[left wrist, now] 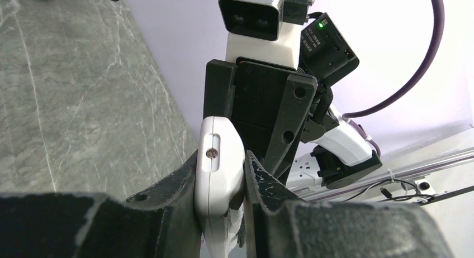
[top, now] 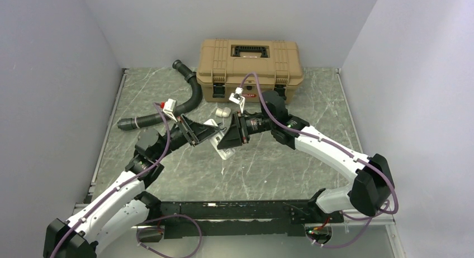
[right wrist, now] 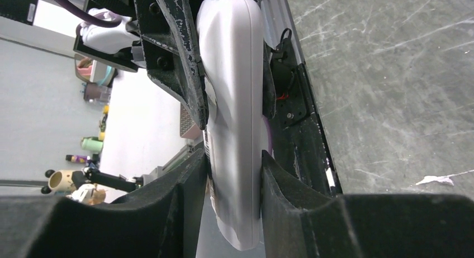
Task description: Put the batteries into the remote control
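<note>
**Fig. – Two-handed hold, three views.** You see the remote control (left wrist: 218,180) edge-on in both wrist views: a slim shell of smooth white plastic w/ rounded corners. One narrow side carries a recessed oval slot w/ a small screw head in it.

**(a) Left wrist.** The left gripper (left wrist: 222,163) pinches the shell across its thin dimension. Its fingers (left wrist: 167,208) are matt black, coarse-grained, w/ scuffed, chipped edges, and both inner faces lie flat against the plastic.

**(b) Right wrist.** The right gripper (right wrist: 232,157) clamps the same shell from the opposite end. Its fingers (right wrist: 184,196) are black and rough too, one on each broad face, no gap showing. The other arm's fingers show just above them, worn pale along their edges.

**(c) Top external.** The two grippers meet nose to nose over the mid table (top: 268,163), a grey-green slab w/ a marble-like vein pattern. You find the handset between them, in front of the toolbox (top: 250,68), a tan ribbed plastic case w/ black handle and latches. A stubby white cylinder (top: 223,111) lies just behind the grippers. A black corrugated hose (top: 190,96) curves along the left of the case.
</note>
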Controlling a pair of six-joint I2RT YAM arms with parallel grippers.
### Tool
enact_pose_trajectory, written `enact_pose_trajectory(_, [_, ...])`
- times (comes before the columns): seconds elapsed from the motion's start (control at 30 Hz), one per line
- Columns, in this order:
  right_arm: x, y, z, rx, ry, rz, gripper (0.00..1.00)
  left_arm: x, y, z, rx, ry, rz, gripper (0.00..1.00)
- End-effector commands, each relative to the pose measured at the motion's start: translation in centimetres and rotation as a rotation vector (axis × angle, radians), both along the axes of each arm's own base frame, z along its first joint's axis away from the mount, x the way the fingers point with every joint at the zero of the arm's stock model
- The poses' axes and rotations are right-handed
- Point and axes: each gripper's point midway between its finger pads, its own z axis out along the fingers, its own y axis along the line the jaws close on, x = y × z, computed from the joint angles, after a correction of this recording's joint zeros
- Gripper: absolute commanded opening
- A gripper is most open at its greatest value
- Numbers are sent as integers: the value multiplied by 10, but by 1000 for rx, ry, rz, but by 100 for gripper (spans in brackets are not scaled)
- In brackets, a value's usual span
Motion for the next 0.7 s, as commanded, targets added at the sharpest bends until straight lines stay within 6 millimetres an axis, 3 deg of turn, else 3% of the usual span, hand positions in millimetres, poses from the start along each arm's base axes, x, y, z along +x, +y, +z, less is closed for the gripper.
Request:
enact_pose_trajectory(0.0, [-6,0,13,52,-23,22,38,-6,6,47,-90,-132,15,0])
enact_pose_trajectory(0.13, [-5,0,15,55,-28,19,29,-4,6,47,-89,-129,20,0])
enact_pose_trajectory(0.23, [-3,0,17,56,-35,9,11,-4,5,44,-82,-119,17,8])
enact_pose_trajectory(0.3, [-1,0,18,53,-48,-7,0,-3,6,42,-75,-113,20,19])
enact_pose_trajectory(0.53, [7,-4,29,61,-112,-87,0,0,9,30,-20,-74,56,71])
enact_pose_trajectory(0.57, [8,-5,30,63,-119,-97,0,1,9,28,-11,-70,62,90])
enact_pose_trajectory(0.6, [10,-6,31,62,-125,-113,0,2,10,27,-2,-64,67,98])
enact_pose_trajectory(0.67, [16,-8,34,64,-142,-149,0,4,11,22,20,-46,76,99])
